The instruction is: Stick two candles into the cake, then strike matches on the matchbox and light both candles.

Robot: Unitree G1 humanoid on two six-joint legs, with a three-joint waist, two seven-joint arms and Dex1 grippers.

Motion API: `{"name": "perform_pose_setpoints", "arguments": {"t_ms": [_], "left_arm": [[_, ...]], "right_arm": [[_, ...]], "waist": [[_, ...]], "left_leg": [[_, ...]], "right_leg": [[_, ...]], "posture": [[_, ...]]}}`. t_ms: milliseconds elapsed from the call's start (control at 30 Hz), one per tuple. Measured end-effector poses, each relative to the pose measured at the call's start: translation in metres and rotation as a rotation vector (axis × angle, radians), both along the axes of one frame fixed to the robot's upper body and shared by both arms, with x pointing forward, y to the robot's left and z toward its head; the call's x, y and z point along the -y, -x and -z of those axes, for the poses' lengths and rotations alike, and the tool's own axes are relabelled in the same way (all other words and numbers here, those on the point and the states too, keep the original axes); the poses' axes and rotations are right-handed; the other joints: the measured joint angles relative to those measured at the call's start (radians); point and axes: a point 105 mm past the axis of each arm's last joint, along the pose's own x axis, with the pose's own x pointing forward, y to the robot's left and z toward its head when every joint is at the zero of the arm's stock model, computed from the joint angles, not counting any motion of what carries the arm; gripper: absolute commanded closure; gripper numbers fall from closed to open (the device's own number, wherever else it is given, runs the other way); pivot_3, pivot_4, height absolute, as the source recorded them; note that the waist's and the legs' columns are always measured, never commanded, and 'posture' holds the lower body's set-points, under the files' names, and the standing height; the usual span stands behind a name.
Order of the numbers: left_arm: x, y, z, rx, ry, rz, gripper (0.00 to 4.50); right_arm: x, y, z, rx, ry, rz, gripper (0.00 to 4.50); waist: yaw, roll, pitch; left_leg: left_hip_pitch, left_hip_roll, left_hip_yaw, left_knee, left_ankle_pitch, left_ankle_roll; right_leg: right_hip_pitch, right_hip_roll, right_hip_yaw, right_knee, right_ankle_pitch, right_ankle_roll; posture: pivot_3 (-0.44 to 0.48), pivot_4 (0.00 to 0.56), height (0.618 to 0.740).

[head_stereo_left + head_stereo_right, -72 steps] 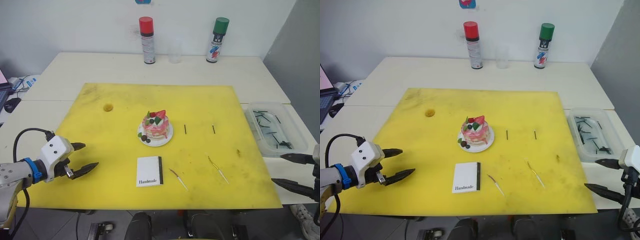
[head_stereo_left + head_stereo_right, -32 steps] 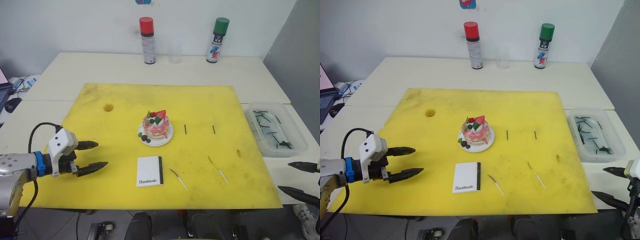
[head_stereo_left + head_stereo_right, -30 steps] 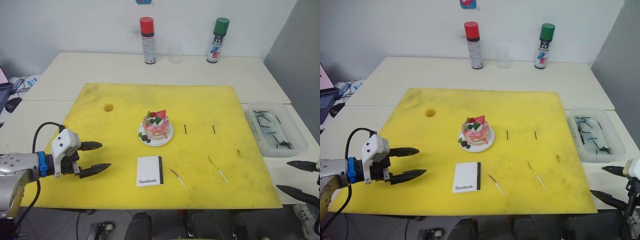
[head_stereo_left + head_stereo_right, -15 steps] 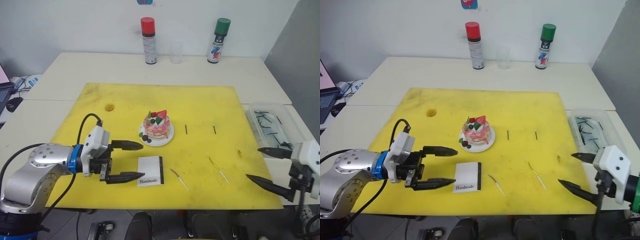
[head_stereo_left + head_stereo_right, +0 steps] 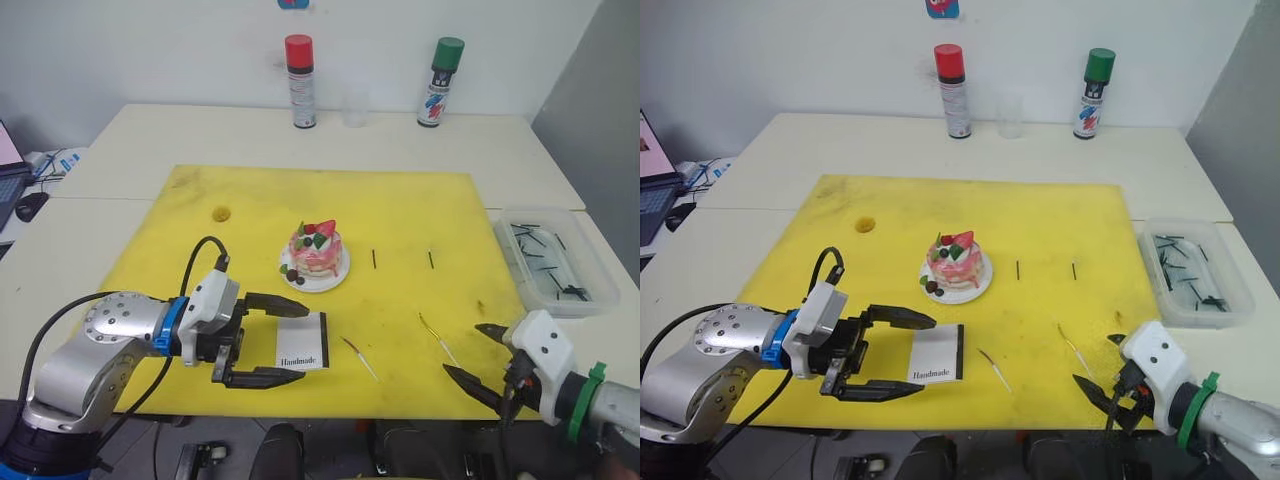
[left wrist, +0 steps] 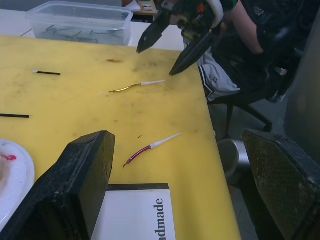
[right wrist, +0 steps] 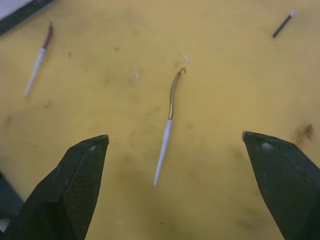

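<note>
Your right end effector (image 7: 175,165), fingers spread, frames the gold candle (image 7: 169,120) lying ahead for pickup, while your left end effector (image 5: 285,340), likewise spread, brackets the matchbox (image 5: 300,341).

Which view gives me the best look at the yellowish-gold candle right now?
The right wrist view: the yellowish-gold candle lies centred between the open right gripper fingers, its curved tip and pale end plain. The left wrist view shows it farther off, and the head views as a thin sliver on the yellow mat.

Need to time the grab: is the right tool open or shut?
Open. The right tool's two black fingers stand wide apart, either side of the gold candle lying flat.
</note>
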Motion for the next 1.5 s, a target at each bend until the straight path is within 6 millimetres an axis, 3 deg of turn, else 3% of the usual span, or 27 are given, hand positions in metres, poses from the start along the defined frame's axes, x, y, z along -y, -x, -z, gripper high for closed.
{"name": "perform_pose_setpoints", "arguments": {"t_ms": [200, 333, 633, 933, 1067, 1167, 1367, 1500], "left_arm": [[-0.001, 0.001, 0.003, -0.004, -0.007, 0.001, 0.03], [-0.001, 0.003, 0.006, -0.011, -0.01, -0.003, 0.0], [-0.003, 0.001, 0.013, -0.036, -0.019, -0.058, 0.0], [-0.008, -0.01, 0.019, -0.086, -0.046, -0.183, 0.0], [-0.009, -0.016, 0.016, -0.122, -0.03, -0.229, 0.0], [-0.008, -0.023, 0.008, -0.143, 0.007, -0.264, 0.0], [0.002, -0.052, -0.034, -0.23, 0.209, -0.348, 0.0], [0.009, -0.063, -0.069, -0.329, 0.37, -0.314, 0.0]], "right_arm": [[0.002, -0.003, 0.015, -0.015, -0.012, 0.076, 0.0], [0.0, -0.005, 0.019, -0.018, -0.021, 0.091, 1.21], [-0.006, -0.007, 0.02, -0.04, -0.051, 0.088, 4.49], [-0.001, -0.012, 0.009, -0.05, -0.073, 0.068, 4.49], [-0.007, -0.022, -0.009, 0.002, -0.127, 0.03, 4.49], [-0.021, -0.039, -0.031, 0.073, -0.237, -0.02, 4.49], [-0.06, -0.078, -0.098, 0.215, -0.506, -0.162, 4.49], [-0.08, -0.09, -0.125, 0.203, -0.654, -0.249, 4.49]], "waist": [[-0.001, 0.001, 0.0], [0.0, 0.001, 0.0], [0.0, 0.001, -0.001], [0.0, 0.001, -0.001], [0.0, 0.001, -0.001], [-0.003, 0.002, 0.0], [-0.004, 0.002, 0.0], [-0.002, 0.002, 0.0]], "left_leg": [[0.0, 0.0, 0.0, 0.0, 0.0, 0.0], [0.0, 0.0, 0.0, 0.0, 0.0, 0.0], [0.0, 0.0, 0.0, 0.0, 0.0, 0.0], [0.0, 0.0, 0.0, 0.0, 0.0, 0.0], [0.0, 0.0, 0.0, 0.0, 0.0, 0.0], [0.0, 0.0, 0.0, 0.0, 0.0, 0.0], [-0.002, 0.0, -0.002, 0.0, 0.0, 0.0], [-0.007, 0.0, -0.003, -0.001, 0.0, 0.0]], "right_leg": [[0.0, 0.0, 0.0, 0.0, 0.0, 0.0], [0.0, 0.0, 0.0, 0.0, 0.0, 0.0], [-0.001, 0.0, 0.0, 0.0, 0.0, 0.0], [-0.001, 0.0, 0.0, 0.0, 0.0, 0.0], [-0.001, 0.0, 0.0, 0.0, 0.0, 0.0], [-0.001, 0.001, 0.0, 0.0, 0.0, 0.0], [-0.002, 0.002, -0.001, 0.001, 0.001, 0.002], [-0.005, 0.002, -0.002, 0.0, 0.003, 0.005]], "posture": [[0.0, 0.15, 0.74], [0.0, 0.15, 0.74], [0.0, 0.15, 0.74], [0.0, 0.15, 0.74], [0.0, 0.15, 0.74], [0.0, 0.15, 0.74], [0.0, 0.15, 0.74], [0.0, 0.15, 0.74]]}}
